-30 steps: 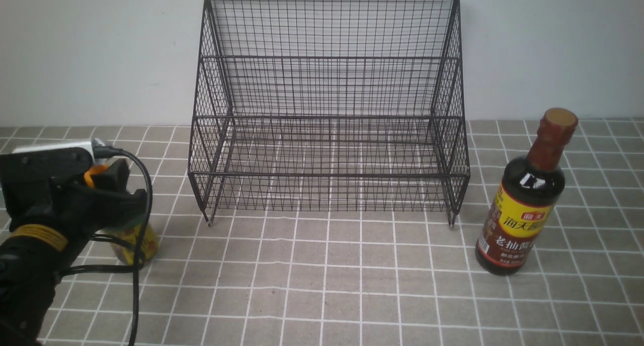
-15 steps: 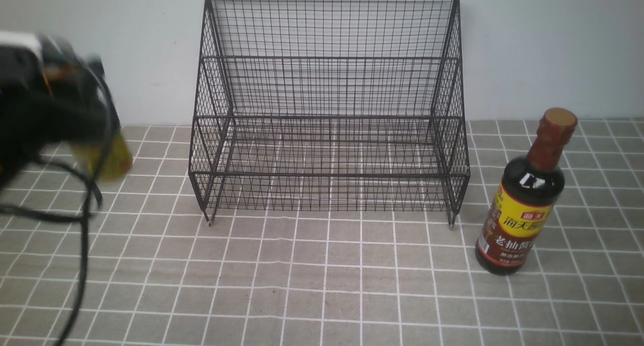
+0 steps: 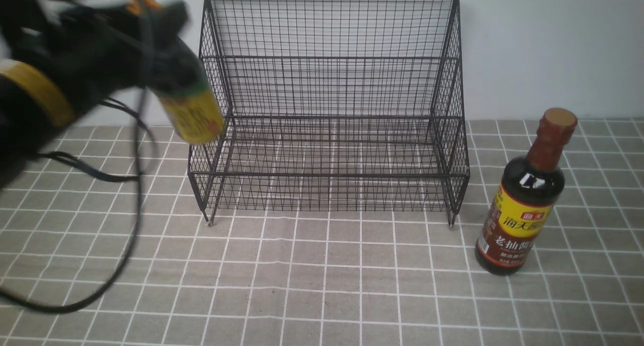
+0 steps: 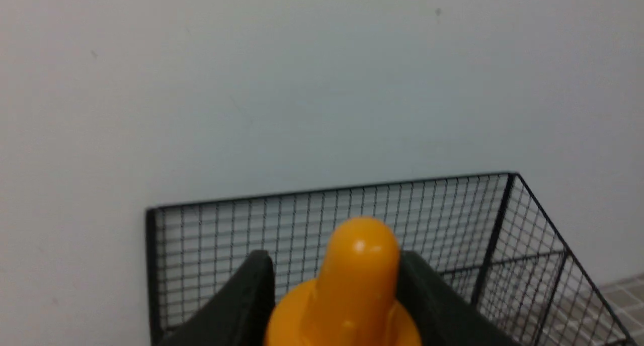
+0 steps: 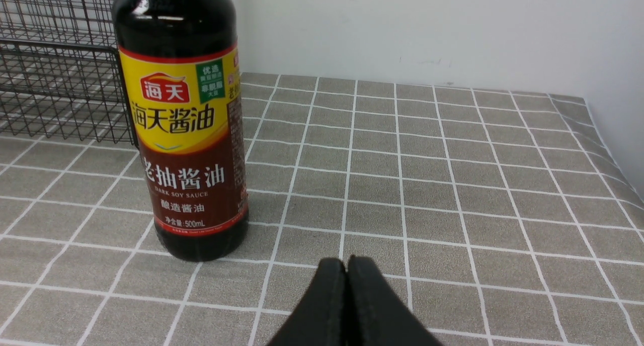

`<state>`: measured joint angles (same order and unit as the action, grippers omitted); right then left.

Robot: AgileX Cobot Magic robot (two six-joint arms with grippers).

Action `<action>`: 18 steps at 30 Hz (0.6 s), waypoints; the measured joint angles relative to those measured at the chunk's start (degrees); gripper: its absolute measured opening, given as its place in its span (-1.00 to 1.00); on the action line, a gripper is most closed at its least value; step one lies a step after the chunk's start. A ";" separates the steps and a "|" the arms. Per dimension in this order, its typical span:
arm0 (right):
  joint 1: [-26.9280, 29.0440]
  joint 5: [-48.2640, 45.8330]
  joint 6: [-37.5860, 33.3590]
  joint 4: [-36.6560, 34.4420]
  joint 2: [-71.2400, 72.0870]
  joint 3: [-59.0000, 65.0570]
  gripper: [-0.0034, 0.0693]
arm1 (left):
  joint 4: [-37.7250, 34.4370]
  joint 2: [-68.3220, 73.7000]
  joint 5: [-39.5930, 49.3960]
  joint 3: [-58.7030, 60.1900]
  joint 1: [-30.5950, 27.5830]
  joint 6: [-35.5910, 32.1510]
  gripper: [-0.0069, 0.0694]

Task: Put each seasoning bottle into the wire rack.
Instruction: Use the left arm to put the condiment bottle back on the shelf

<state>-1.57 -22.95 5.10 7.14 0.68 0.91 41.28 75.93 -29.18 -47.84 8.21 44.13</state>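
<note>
Worktop: grey tiled cloth (image 3: 322,285) runs back to a pale wall (image 3: 528,44). Your wire rack (image 3: 327,109) stands at the back edge, centred, with neither bottle in it yet.
Change: a second ago the small squat bottle (image 3: 193,117) stood on the cloth near the left edge. Now it hangs in the air, tilted, its yellow label against the rack's left side wall as the front view sees it.
Left gripper (image 4: 334,285): half-closed and clamped on that bottle, one finger on each side of the orange cap (image 4: 359,255).
Meaning: you can take the lift as done and the carry as under way. The bottle looks not yet inside the rack, so it probably has to clear the sloping left side before it goes down onto a step.
Taller bottle (image 3: 520,210): upright toward the right edge, near the rack's right front foot, where it was a second ago and untouched.
Right gripper (image 5: 347,270): jaws pressed together and holding nothing, low over the cloth just in front of the taller bottle.
Front view: blurs your left arm and hides the grip. It does not show the right arm at all.
Left wrist view: shows the cap seated between the fingers and the rack's top rail beyond. You see nothing of the bottle's base or the steps.
Right wrist view: the only one that shows you the shut jaws.
</note>
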 joint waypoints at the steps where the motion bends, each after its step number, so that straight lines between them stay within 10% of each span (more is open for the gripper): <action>1: 0.00 0.00 0.00 0.00 0.00 0.00 -0.95 | 0.07 1.94 0.00 -0.44 0.40 -0.30 -0.11; 18: 0.00 0.00 0.00 0.00 0.00 0.00 -0.95 | -1.92 20.26 -10.21 -2.72 1.09 -7.78 -0.11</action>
<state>-1.57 -22.95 5.10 7.14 0.68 0.91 39.37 96.20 -39.39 -50.56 9.30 36.36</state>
